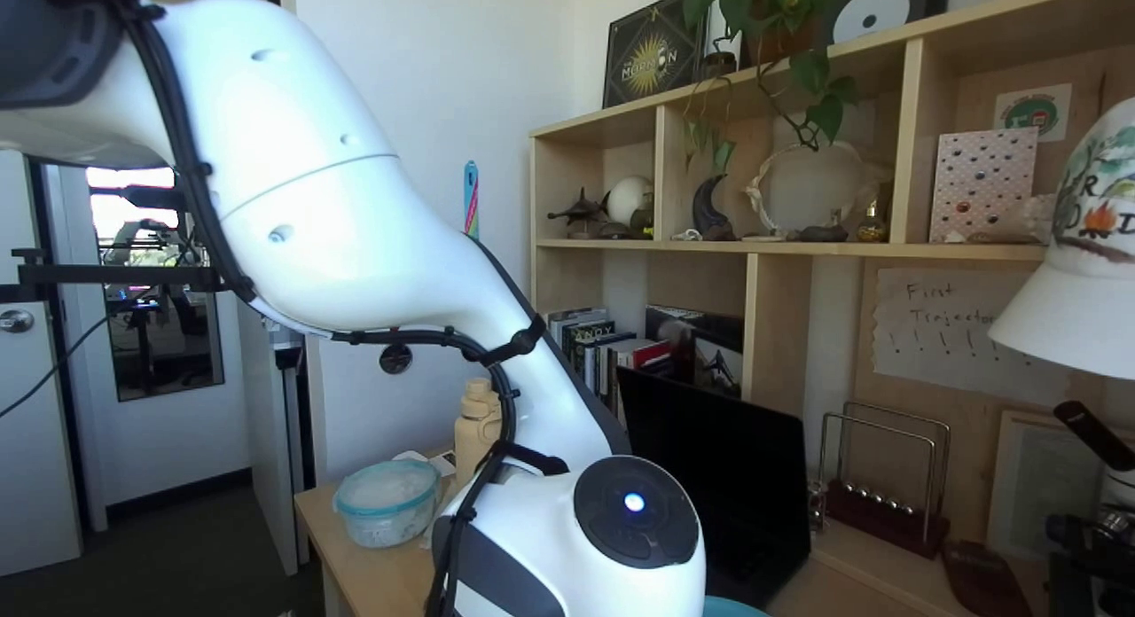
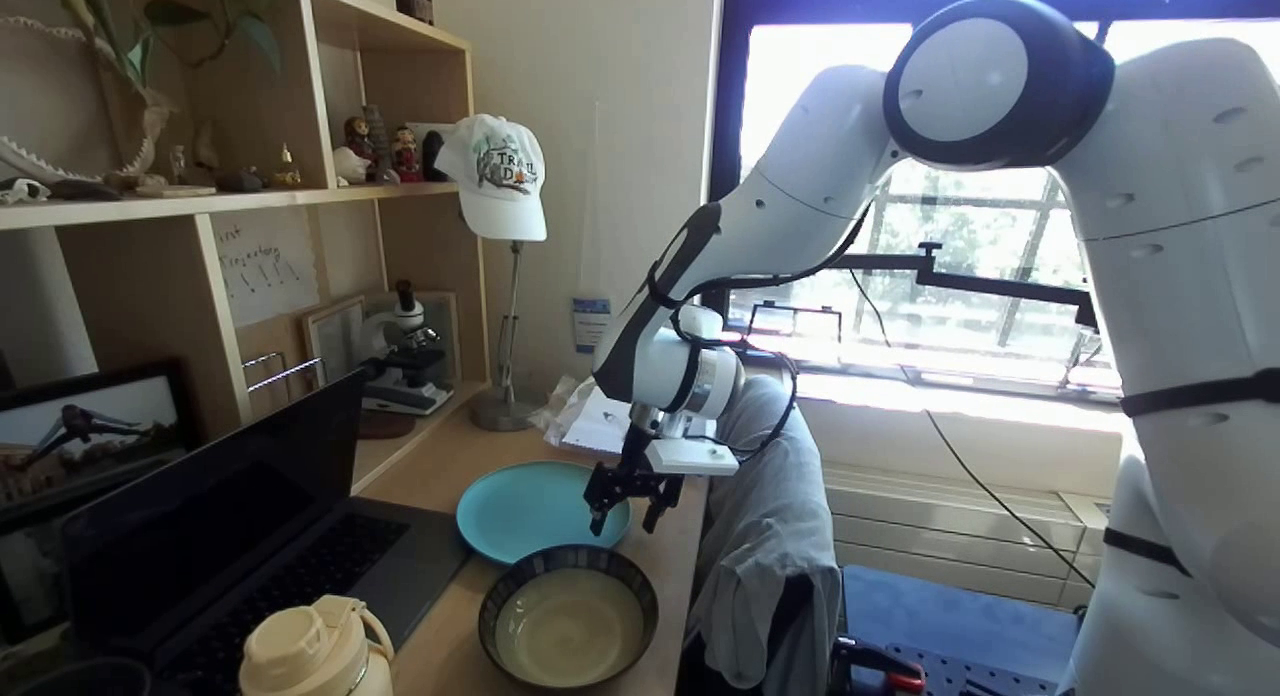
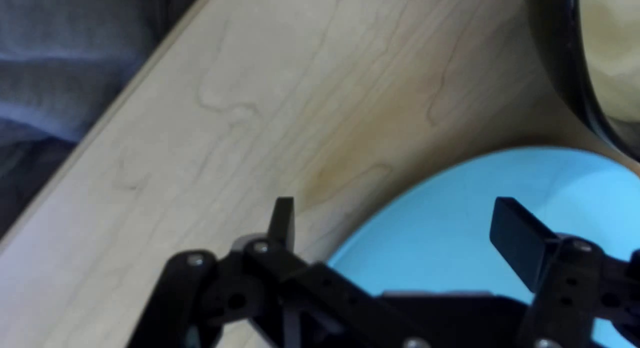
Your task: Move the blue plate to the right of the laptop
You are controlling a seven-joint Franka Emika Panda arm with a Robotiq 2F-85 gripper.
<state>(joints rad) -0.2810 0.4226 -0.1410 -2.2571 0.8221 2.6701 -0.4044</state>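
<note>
The blue plate (image 2: pixel 530 511) lies flat on the wooden desk beside the laptop's keyboard base. In the wrist view the plate (image 3: pixel 460 228) fills the lower right; in an exterior view only a sliver of it (image 1: pixel 729 608) shows. The black laptop (image 2: pixel 230 506) stands open; its dark screen (image 1: pixel 723 475) is partly behind the arm. My gripper (image 2: pixel 624 526) is open and empty above the plate's rim on the side away from the laptop. In the wrist view its fingertips (image 3: pixel 392 208) lie either side of the rim, one over bare desk, one over the plate.
A dark-rimmed bowl (image 2: pixel 568 616) stands close beside the plate. A cream bottle (image 2: pixel 315 651) is near the laptop. A lamp with a white cap (image 2: pixel 495 181), a microscope (image 2: pixel 410 356) and papers (image 2: pixel 600 423) are behind. A chair with grey cloth (image 2: pixel 770 536) stands against the desk edge.
</note>
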